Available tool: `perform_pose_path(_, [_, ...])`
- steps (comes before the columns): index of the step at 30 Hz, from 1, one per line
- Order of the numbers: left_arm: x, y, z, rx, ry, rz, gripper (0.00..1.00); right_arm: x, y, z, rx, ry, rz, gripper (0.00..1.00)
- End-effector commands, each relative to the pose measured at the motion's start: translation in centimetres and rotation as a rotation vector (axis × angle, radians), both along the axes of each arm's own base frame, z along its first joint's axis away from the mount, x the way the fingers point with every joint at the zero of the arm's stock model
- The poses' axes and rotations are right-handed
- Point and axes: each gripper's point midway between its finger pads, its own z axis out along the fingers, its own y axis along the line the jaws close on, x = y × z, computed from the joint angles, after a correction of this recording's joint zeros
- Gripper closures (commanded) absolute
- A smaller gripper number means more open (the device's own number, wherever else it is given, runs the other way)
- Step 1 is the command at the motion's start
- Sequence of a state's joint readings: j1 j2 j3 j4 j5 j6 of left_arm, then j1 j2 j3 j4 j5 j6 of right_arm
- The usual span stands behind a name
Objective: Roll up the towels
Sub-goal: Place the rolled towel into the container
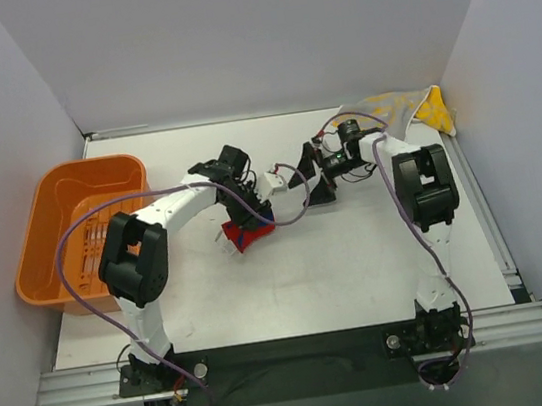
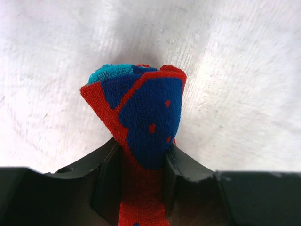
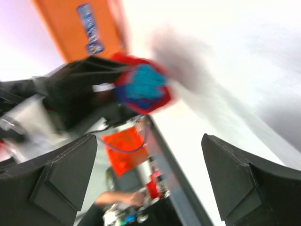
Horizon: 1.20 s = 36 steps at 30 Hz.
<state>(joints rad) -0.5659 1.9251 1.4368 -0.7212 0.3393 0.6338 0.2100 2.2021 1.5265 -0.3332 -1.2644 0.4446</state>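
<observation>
Two towels: the red towel (image 2: 146, 117) (rolled, turquoise at its core) is near the tabletop's (image 1: 342, 274) middle, clamped between the left gripper's (image 2: 141, 165) fingers. The yellow towel (image 1: 409, 108) lies crumpled in the far right corner. The right gripper (image 3: 150, 157) hangs near the roll, jaws wide apart. Pale walls (image 1: 257, 33) enclose three sides, and an orange tub (image 1: 58, 184) sits at the left edge.

Orange plastic tub (image 1: 83, 229) at the left side of the white table (image 1: 342, 274), close to the left wall, slotted floor facing up. Plain pale walls (image 1: 257, 33) on three sides. Aluminium rail (image 1: 292, 353) along the near edge, dark strip just behind it. In the blurred right wrist view, an orange wall bearing a blue label (image 3: 89, 28).
</observation>
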Motion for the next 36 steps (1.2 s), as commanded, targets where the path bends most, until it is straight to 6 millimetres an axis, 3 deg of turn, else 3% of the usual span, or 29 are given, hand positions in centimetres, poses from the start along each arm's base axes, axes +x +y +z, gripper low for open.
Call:
perform_pose_path(1, [-0.1, -1.0, 5.9, -0.163, 0.132, 0.151, 1.0, -0.3, -4.3, 1.2, -0.162, -0.072, -0.003, 0.0])
perform_pose_path(5, [2.8, 0.3, 12.7, -0.31, 0.117, 0.344, 1.0, -0.4, -7.0, 1.3, -0.243, -0.139, -0.009, 0.0])
perform_pose_path(9, [5.3, 4.3, 17.8, -0.4, 0.031, 0.462, 1.0, -1.0, -9.1, 1.3, -0.298, -0.182, 0.008, 0.0])
perform_pose_path(12, [6.8, 8.9, 21.3, -0.461, -0.041, 0.568, 1.0, -1.7, -10.4, 1.3, -0.325, -0.182, 0.02, 0.0])
perform_pose_path(13, [7.6, 11.9, 21.9, -0.475, -0.053, 0.645, 1.0, -1.8, -10.7, 1.5, -0.326, -0.21, 0.031, 0.0])
perform_pose_path(15, [8.1, 14.5, 24.2, -0.511, -0.099, 0.704, 1.0, -2.4, -11.6, 1.7, -0.349, -0.231, 0.039, 0.0])
perform_pose_path(16, [8.7, 17.9, 24.9, -0.513, -0.13, 0.785, 1.0, -2.6, -11.9, 1.7, -0.363, -0.262, 0.063, 0.0])
perform_pose_path(19, [9.1, 23.2, 26.6, -0.48, -0.238, 0.924, 1.0, -3.7, -12.9, 1.7, -0.417, -0.299, 0.108, 0.0])
perform_pose_path(20, [8.9, 26.0, 27.1, -0.467, -0.277, 0.982, 1.0, -4.0, -13.1, 1.6, -0.427, -0.321, 0.131, 0.0])
perform_pose_path(22, [8.3, 28.3, 27.2, -0.46, -0.301, 1.023, 1.0, -4.7, -13.7, 1.8, -0.459, -0.344, 0.154, 0.0])
perform_pose_path(23, [8.1, 30.7, 26.8, -0.442, -0.311, 1.086, 1.0, -4.8, -14.0, 1.8, -0.47, -0.367, 0.172, 0.0])
perform_pose_path(27, [7.6, 35.2, 24.2, -0.32, -0.315, 1.234, 1.0, -3.9, -14.8, 2.9, -0.529, -0.424, 0.18, 0.0])
perform_pose_path(29, [7.2, 36.1, 22.2, -0.265, -0.287, 1.254, 1.0, -2.5, -14.9, 4.0, -0.55, -0.46, 0.178, 0.0])
perform_pose_path(34, [7.4, 36.3, 17.1, -0.251, -0.175, 1.316, 1.0, -2.9, -14.5, 4.8, -0.599, -0.494, 0.245, 0.0])
perform_pose_path(36, [7.8, 36.5, 16.2, -0.256, -0.156, 1.37, 1.0, -3.0, -14.5, 5.1, -0.62, -0.507, 0.259, 0.0])
